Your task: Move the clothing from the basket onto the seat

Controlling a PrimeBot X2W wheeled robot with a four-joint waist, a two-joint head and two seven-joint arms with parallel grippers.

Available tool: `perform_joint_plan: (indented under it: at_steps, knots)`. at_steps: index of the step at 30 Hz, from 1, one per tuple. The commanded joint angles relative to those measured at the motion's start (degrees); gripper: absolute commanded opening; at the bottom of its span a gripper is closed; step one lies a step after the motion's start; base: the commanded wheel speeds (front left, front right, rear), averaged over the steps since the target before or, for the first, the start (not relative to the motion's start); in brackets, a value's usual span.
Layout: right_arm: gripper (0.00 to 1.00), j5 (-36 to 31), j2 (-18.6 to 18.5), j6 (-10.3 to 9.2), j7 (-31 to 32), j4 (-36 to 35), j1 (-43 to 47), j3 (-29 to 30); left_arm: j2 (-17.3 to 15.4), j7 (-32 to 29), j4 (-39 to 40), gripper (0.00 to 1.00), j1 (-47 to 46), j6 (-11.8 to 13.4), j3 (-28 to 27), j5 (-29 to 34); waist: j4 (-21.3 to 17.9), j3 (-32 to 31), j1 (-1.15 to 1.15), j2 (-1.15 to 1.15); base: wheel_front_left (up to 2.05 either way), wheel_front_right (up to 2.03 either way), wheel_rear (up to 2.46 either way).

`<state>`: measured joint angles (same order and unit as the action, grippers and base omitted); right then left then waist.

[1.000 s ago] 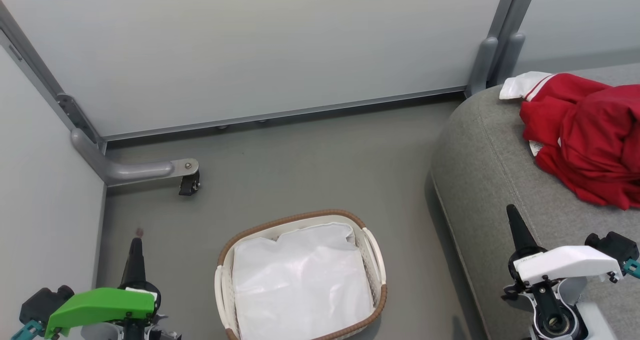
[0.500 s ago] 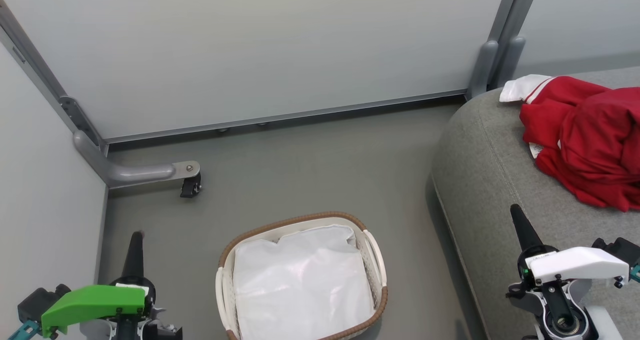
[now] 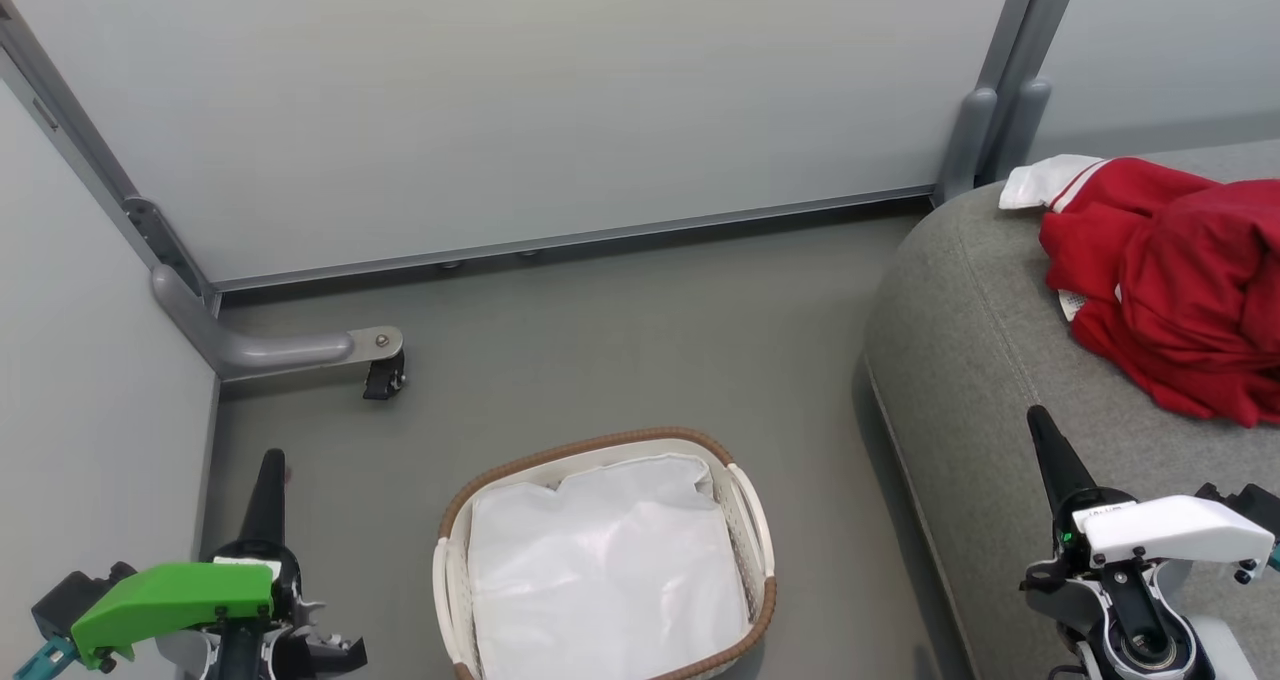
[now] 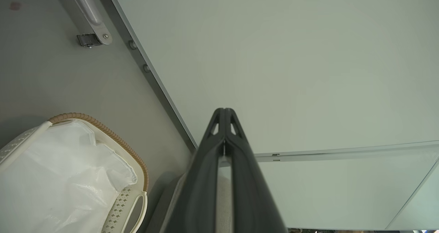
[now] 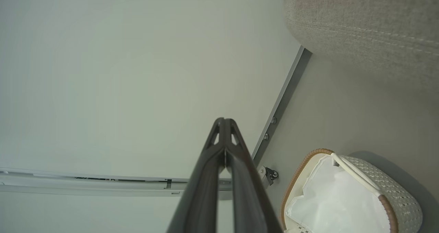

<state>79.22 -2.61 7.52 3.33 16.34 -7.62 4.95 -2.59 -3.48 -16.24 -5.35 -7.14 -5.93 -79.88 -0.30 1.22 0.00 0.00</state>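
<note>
Both grippers are clenched on nothing: left gripper left of the basket, right gripper right of it. Red clothing lies on the seat, right of the basket.

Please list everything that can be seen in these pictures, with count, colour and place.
clothing: one, red with white parts, on the seat
seat: one, grey, right side
basket: one, cream with brown rim, on the grey floor, lower middle
liner: one, white, inside the basket
wall panels: three, pale grey, behind and left
caster foot: one, grey with black wheel, left
left gripper: one, dark, shut, empty
right gripper: one, dark, shut, empty
</note>
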Motion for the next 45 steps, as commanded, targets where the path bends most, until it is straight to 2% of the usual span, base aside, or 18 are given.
perform_joint_plan:
  at_steps: [1, 27, 45]
  knots:
    - [0.0, 1.45, -0.34, -0.04, 0.49, -0.67, 0.64, 0.31, -0.43, -0.31, 0.64, 0.0, -0.9, -0.48, -0.31, -1.52, 0.02, -0.06, 0.0, 0.0, 0.0, 0.0, 0.0]
    - [0.0, 13.05, -0.43, -0.04, 3.38, -2.49, 1.69, 1.7, -0.48, -3.13, 2.32, 0.0, -1.3, -0.49, -0.73, -12.51, 0.29, -1.0, 0.0, 0.0, 0.0, 0.0, 0.0]
    - [0.0, 13.28, -0.43, -0.04, 3.36, -2.49, 1.76, 1.72, -0.47, -3.32, 2.31, 0.0, -1.15, -0.47, -0.72, -12.64, 0.3, -1.04, 0.0, 0.0, 0.0, 0.0, 0.0]
